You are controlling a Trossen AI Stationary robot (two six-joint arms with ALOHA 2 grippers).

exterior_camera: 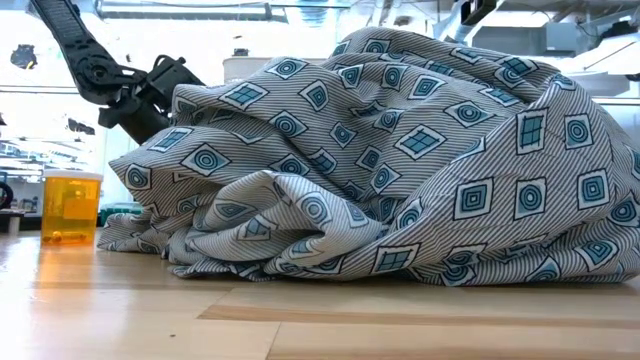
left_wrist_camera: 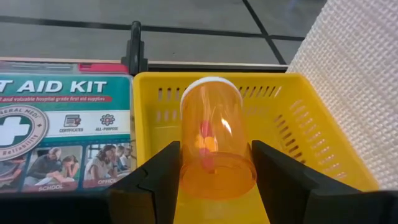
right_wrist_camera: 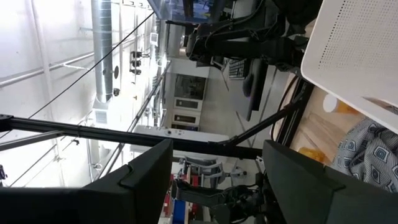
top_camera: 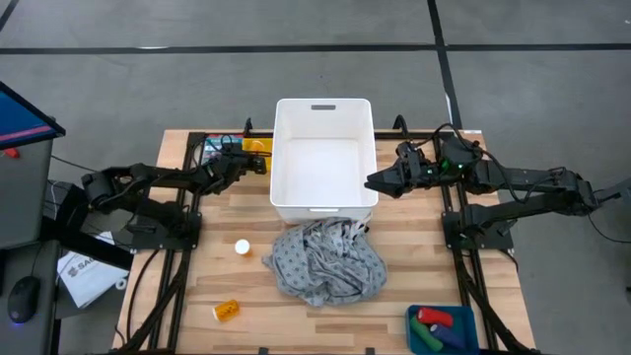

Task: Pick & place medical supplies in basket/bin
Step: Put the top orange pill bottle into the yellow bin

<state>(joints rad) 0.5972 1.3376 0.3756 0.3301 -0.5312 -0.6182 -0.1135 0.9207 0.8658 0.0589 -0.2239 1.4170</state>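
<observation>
My left gripper (left_wrist_camera: 214, 171) is over the small yellow basket (left_wrist_camera: 298, 118) at the table's far left, beside the white bin (top_camera: 323, 158). It is shut on an orange pill bottle (left_wrist_camera: 214, 140) with a white cap. My right gripper (top_camera: 373, 182) is open and empty at the bin's right wall, turned on its side. A grey patterned cloth (top_camera: 325, 258) lies crumpled on the table in front of the bin. Two other orange pill bottles are to its left, one standing and one lying on its side. My left gripper pinches the orange pill bottle between its two fingers, on the bottle's side walls near its base (left_wrist_camera: 186, 168). The fingers lie along the bottle, whose white cap (left_wrist_camera: 210, 84) points away from the wrist. Whether the bottle touches the yellow basket's floor, I cannot tell.
A flat teal first aid kit box (left_wrist_camera: 62, 124) lies beside the yellow basket. A blue tray (top_camera: 442, 327) at the near right corner holds a red bottle, a green piece and a dark blue cylinder. In the low view the cloth (exterior_camera: 400, 150) fills most of the picture.
</observation>
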